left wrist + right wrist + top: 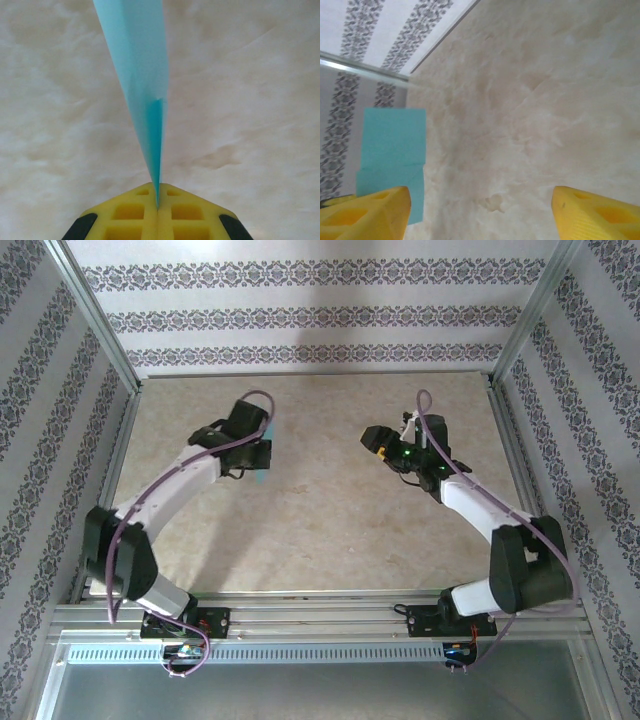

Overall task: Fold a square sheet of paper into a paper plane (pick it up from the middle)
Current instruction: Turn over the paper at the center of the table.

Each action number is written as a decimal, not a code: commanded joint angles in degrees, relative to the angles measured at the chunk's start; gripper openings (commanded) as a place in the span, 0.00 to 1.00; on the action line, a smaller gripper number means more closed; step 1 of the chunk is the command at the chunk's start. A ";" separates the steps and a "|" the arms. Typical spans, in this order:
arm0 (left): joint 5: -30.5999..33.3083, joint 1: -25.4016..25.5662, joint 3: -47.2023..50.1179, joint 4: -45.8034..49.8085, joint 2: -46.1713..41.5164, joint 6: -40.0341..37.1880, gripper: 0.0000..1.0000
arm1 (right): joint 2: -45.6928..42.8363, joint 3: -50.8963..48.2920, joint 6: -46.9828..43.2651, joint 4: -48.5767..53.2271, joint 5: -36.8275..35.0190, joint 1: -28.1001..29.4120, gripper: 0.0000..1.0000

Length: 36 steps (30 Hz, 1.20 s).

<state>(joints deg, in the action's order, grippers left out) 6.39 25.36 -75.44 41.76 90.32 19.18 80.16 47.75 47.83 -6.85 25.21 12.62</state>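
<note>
Turquoise paper, thin and almost weightless, is making up the folded sheet (137, 75), and it is looking like something that is going to flop, flutter and crumple under a hard squeeze. I am judging that a light pinch across the stacked layers near the crease is the safest hold, since a single loose flap is likely to bend away. Whether it is already counting as a finished plane I cannot tell. In the left wrist view its long axis is running from 6 o'clock up towards 12, leaning a little to 11, seen nearly edge-on, with the narrow end caught in the grip and the broad end pointing away from the wrist. The left gripper (157, 199) is pressing together on that narrow end. From above, a sliver of the folded sheet (262, 474) is showing just beside the left gripper (256, 452), over the 9 o'clock side of the table (330, 530). The right gripper (374, 440) is hanging well apart at 3 o'clock, its yellow fingers (370, 212) standing wide with nothing between them
</note>
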 commanded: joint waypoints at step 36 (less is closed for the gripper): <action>-17.76 -19.14 28.59 -19.69 -18.12 13.95 0.99 | 25.57 22.36 -3.97 10.37 -9.49 30.00 0.54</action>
<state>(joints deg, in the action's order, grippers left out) -9.30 9.08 -50.30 27.24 76.05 29.80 101.93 66.06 44.38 3.40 13.82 40.34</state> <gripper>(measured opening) 0.992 0.542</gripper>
